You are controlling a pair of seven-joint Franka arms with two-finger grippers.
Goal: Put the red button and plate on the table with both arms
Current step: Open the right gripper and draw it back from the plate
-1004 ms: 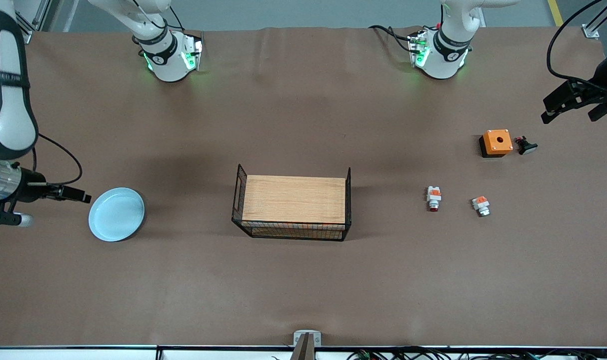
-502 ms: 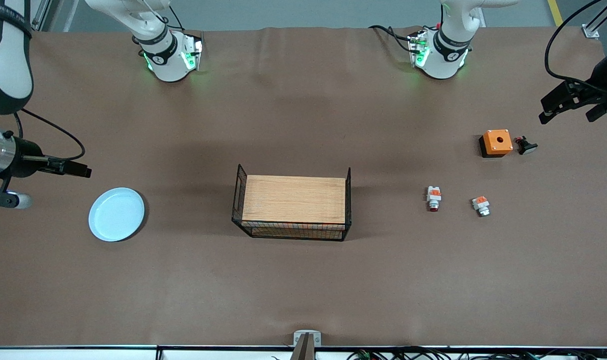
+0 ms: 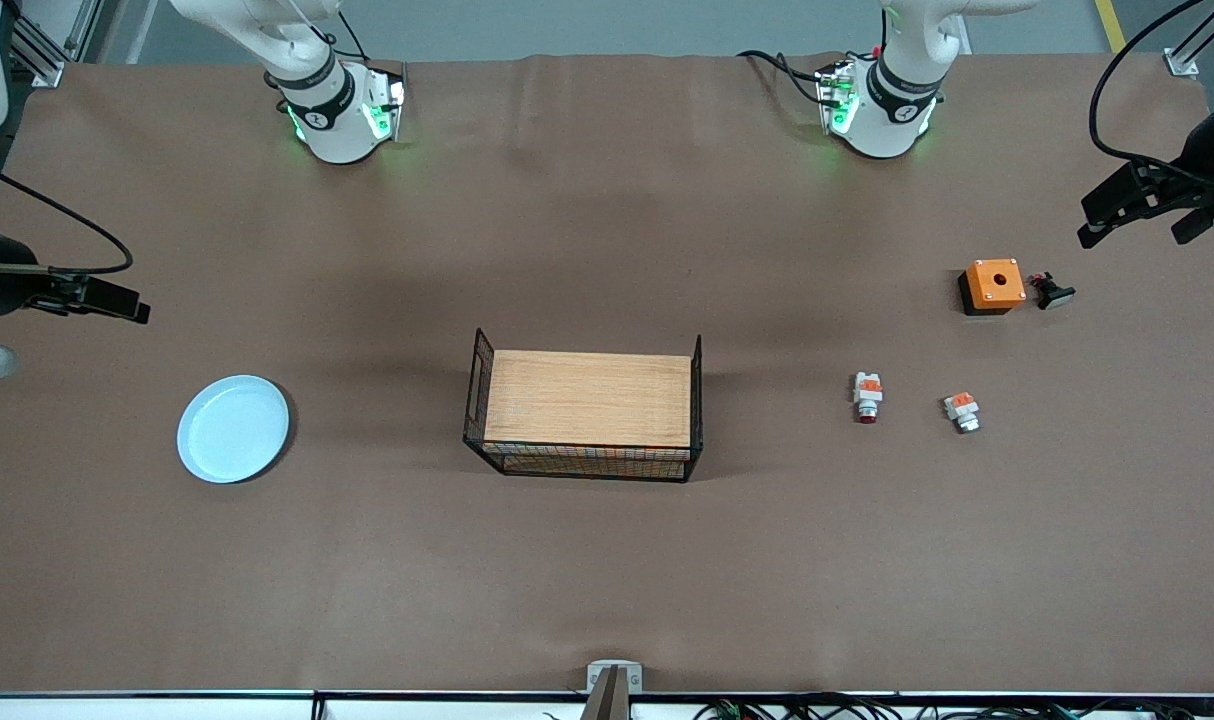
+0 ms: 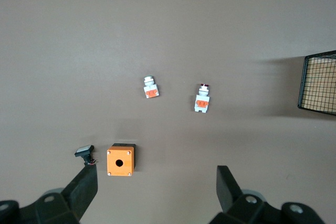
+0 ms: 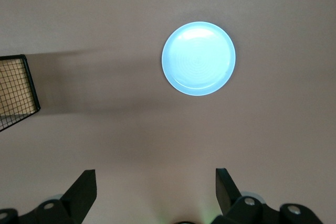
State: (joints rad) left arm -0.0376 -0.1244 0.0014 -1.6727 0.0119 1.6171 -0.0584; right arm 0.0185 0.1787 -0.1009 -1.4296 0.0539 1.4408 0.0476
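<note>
The round pale-blue shallow plate (image 3: 233, 428) lies flat on the matte brown surface (image 3: 587, 580), below the right end effector (image 5: 155, 192), whose fingers spread wide. The tiny white red-tipped button (image 3: 867, 396) lies well apart from the left end effector (image 4: 157, 188), also wide, empty.

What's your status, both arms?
Left gripper open, empty, up at its table end. Right gripper open, empty, likewise. Red button and plate both down on table. Nothing obstructing.
</note>
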